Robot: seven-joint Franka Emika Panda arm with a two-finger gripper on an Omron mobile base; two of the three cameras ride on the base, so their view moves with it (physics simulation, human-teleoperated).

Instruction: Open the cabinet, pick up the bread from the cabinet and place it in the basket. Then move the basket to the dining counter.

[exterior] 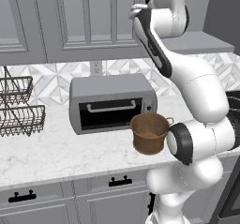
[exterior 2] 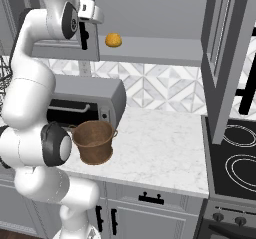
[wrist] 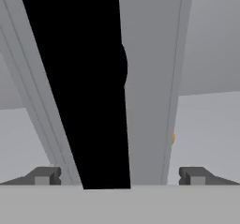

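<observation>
Grey kitchen, marble worktop with a diamond-tile wall behind it, and the cabinet above it is already partly open on your right side: one door swings out toward the stove, and you can see straight onto the shelf. The bread sits on that shelf near its left end, close to the front edge, nothing touching it. In the hand view it's just a yellow sliver peeking past the edge of the other door.

The gripper is up at that left door, jaws spread wide and not pinching anything, with the black handle running between the finger tips. Whether the tips actually touch it, I can't tell.

The basket is down on the worktop near the front edge, right in front of the toaster oven, upright and empty as far as you can see. Wire racks hang out at the far left end.

So progress-wise: you're early. My read is you're on the opening step, with the left door to pull. Grabbing the bread, dropping it in the basket and hauling the basket to the dining counter are all left.
</observation>
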